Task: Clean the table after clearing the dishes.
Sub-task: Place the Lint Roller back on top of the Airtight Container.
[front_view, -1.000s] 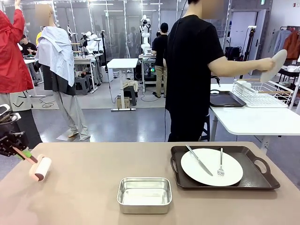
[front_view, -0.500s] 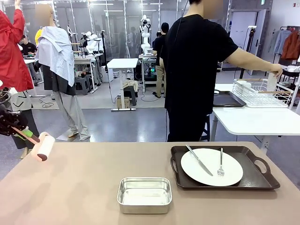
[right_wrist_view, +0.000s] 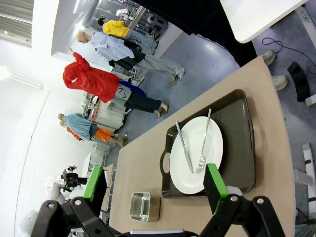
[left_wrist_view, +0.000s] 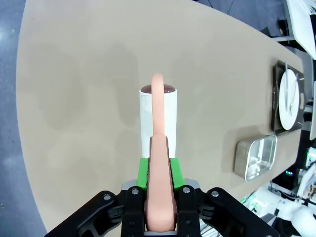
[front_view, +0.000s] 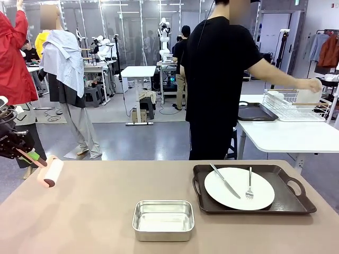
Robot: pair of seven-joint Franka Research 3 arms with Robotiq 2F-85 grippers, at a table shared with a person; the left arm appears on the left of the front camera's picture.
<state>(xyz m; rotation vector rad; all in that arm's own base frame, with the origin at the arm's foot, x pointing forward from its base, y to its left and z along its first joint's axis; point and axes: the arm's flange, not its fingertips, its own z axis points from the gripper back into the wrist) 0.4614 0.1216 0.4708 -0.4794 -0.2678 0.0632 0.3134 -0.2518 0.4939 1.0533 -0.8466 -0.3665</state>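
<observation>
Left tool (left_wrist_view: 160, 174) clamped on pink-handled cylindrical lint roller (left_wrist_view: 146, 116), matte tan table (left_wrist_view: 74, 98)

Bright, even overhead light across the room, soft shadows hugging the steel pan (front_view: 162, 219), dull sheen on the matte counter (front_view: 90, 222), white plate (front_view: 239, 188) bright yet detailed, person's far hand (front_view: 312, 84) smeared with motion, both wrist views bowing at the edges
</observation>
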